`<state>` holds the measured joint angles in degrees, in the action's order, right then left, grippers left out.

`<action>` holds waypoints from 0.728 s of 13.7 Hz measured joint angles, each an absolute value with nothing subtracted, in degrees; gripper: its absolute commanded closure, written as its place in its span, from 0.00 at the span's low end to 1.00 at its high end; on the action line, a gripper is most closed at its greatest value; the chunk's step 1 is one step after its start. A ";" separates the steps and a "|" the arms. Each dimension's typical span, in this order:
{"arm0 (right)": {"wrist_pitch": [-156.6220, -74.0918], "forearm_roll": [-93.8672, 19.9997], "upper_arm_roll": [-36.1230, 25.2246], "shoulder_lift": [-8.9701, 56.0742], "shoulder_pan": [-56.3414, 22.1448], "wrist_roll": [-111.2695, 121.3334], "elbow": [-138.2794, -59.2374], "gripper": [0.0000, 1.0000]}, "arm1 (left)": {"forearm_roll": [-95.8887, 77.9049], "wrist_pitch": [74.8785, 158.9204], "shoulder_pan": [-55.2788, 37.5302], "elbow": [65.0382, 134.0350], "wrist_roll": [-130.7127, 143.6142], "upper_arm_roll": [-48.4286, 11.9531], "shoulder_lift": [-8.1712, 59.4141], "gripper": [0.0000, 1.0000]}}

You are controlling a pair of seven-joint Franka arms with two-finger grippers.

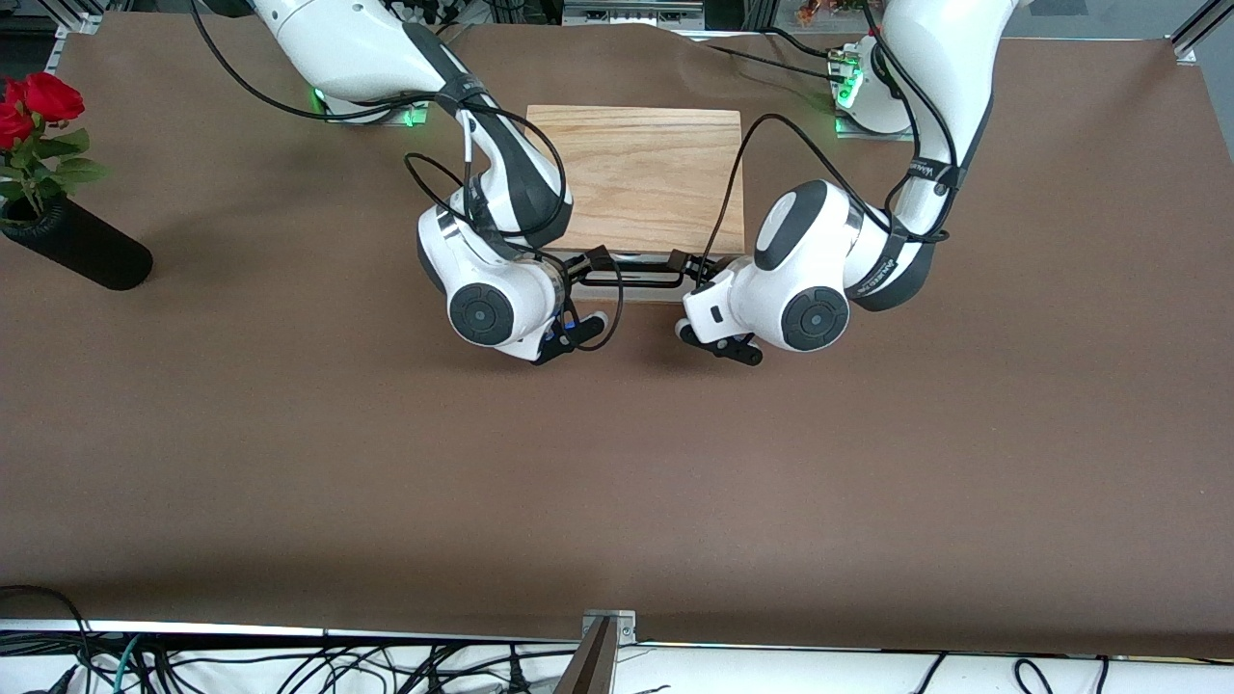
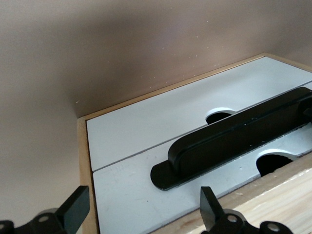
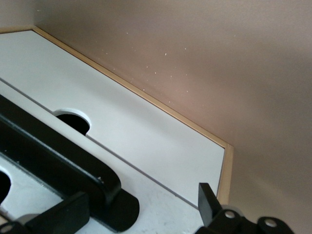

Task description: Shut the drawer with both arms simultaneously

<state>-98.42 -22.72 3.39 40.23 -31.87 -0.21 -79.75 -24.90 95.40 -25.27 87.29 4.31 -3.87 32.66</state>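
You had the box (image 1: 636, 178) at upper centre of the desk (image 1: 617, 463), the vase (image 1: 77, 246) at the frame's upper left edge.

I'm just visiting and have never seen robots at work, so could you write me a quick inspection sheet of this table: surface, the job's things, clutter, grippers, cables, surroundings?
Surface: brown table cover, rippled by the arm bases.
Job's things: light-oak box mid-table; its white drawer front with black handle faces the front camera and looks nearly or fully shut.
Clutter: black vase standing upright with red roses, toward the right arm's end.
Grippers: left gripper and right gripper both at the drawer front, jaws open, holding nothing.
Cables: black cables loop along both arms; more below the table edge.
Surroundings: aluminium framing at the corners.
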 measured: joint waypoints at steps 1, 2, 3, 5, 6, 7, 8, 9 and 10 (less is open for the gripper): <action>-98.42 -22.72 3.39 40.24 -31.87 -0.20 -79.75 0.00 | -24.90 95.40 -25.27 87.29 4.31 -3.86 32.71 0.00; -98.42 -22.72 3.39 40.24 -31.87 -0.20 -79.75 0.00 | -24.90 95.40 -25.27 87.29 4.31 -3.84 32.73 0.00; -98.42 -22.72 3.39 40.24 -31.87 -0.18 -79.75 0.00 | -24.90 95.41 -25.27 87.29 4.31 -3.84 32.73 0.00; -98.41 -22.71 3.39 40.25 -31.87 -0.08 -79.64 0.00 | -24.90 95.44 -25.27 87.28 4.23 -3.81 32.74 0.00; -98.36 -22.69 3.37 40.24 -31.87 0.04 -79.46 0.00 | -24.90 95.49 -25.27 87.23 4.20 -3.72 32.74 0.00; -98.28 -22.68 3.30 40.24 -31.84 0.18 -79.26 0.00 | -24.90 95.63 -25.23 86.93 4.17 -3.57 32.73 0.00; -98.12 -22.68 3.19 40.24 -31.73 0.31 -78.97 0.00 | -24.90 95.74 -25.04 86.06 4.16 -3.40 32.72 0.00; -97.97 -22.68 3.10 40.24 -31.57 0.36 -78.59 0.00 | -24.90 95.74 -24.63 84.79 4.16 -3.22 32.70 0.00; -97.86 -22.68 2.94 40.23 -31.46 0.38 -78.16 0.00 | -24.90 95.74 -23.95 83.34 4.16 -3.06 32.65 0.00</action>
<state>-97.86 -22.68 2.94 40.23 -31.46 0.38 -78.16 -24.90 95.74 -23.95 83.34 4.16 -3.06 32.65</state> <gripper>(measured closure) 0.000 0.000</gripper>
